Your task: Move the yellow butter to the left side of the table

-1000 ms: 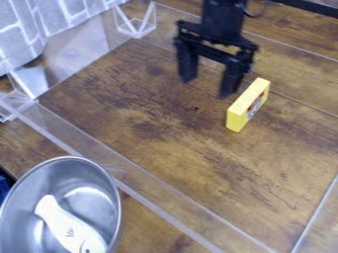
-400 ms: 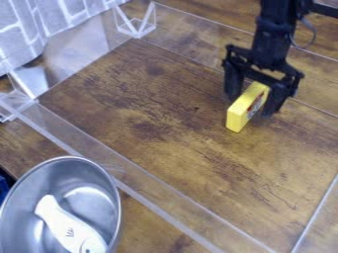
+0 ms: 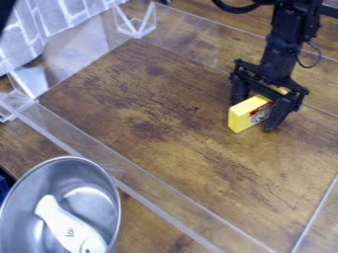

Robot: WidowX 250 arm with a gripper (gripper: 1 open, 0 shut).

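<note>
Gripper w/ fingers spread, down around yellow butter, right of ctr in frame; no firm grip visible yet. Step in hand looks like lining up the grasp; next move prob. calls for closing on it, then lift & carry to left side of table. Containers, L to R: only one seen, metal bowl, lower left of frame, w/ white spoon-like obj. lying inside.
</note>
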